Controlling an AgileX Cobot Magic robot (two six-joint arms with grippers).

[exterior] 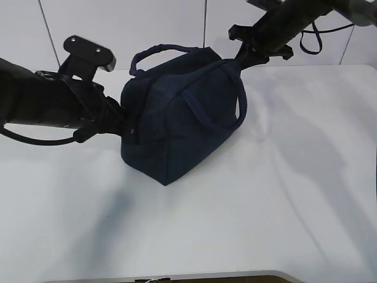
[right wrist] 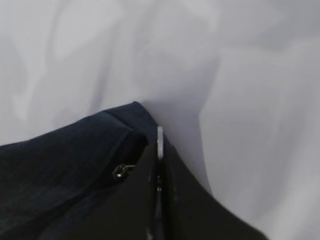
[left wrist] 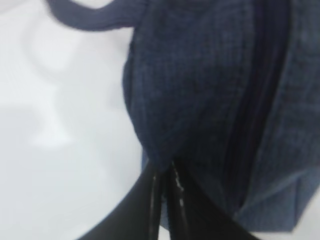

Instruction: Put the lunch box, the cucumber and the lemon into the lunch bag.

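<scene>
1. Left arm reaches in from the left edge; the left gripper (left wrist: 165, 175) has its jaws pressed together, pinching fabric.
2. Right arm comes down from the far right; the right gripper (right wrist: 159, 150) is closed on the bag's fabric.

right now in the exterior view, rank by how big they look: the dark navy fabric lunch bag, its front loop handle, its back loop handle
1. dark navy fabric lunch bag, clearly the largest.
2 and 3. front loop handle and back loop handle: the front one looks bigger, but it is nearer the camera and the back one is partly hidden, so I will not rank them.
</scene>
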